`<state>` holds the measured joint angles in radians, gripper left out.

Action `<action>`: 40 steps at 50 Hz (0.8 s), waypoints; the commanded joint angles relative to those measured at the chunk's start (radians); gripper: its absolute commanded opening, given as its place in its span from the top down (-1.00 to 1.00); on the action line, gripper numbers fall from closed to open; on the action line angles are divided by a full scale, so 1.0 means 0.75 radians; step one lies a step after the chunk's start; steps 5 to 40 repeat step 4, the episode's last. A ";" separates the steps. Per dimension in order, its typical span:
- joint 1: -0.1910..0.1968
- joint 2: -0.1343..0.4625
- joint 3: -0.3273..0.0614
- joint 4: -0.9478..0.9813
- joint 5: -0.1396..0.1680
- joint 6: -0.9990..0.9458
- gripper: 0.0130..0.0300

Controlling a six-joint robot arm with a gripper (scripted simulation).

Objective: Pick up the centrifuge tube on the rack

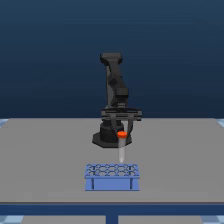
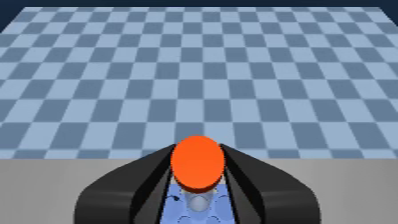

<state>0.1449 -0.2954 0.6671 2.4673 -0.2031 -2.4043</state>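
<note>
**Tube gripped at the cap: lift straight and clear the rack**

In the exterior view the black six-joint arm (image 1: 114, 95) stands on the grey surface (image 1: 40, 155), and its gripper (image 1: 122, 131) hangs above the small blue box-like rack with a grid of round holes on top and blue upright legs (image 1: 112, 177). The slim pale translucent-white centrifuge tube with a round orange-red cap (image 1: 121, 148) stands upright. Its cap sits between the black fingers (image 2: 133, 187) and its lower end is at or just above the rack's top grid, toward the exterior view's right side of the rack. Whether the tip has left its hole cannot be told at this size.

The wrist view shows the fingers closed in on either side of the orange-red cap, with the pale tube body and the blue rack below. They appear to hold the tube just under the cap, with no gap visible on either side.

The step in hand looks like the lift. To do it well, the pull should run straight up along the tube's axis, since any sideways drift while the tip is near a hole could tilt the tube or drag the light rack. The hold should stay firm, because a smooth tube held near its top can swing or slip. Travel sideways is best left until the tip is well apart from the grid.
</note>
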 commanded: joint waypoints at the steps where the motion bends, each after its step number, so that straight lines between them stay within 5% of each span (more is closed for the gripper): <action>1: 0.000 -0.001 -0.001 0.000 0.002 0.000 1.00; 40: 0.000 -0.001 -0.001 0.000 0.002 0.000 1.00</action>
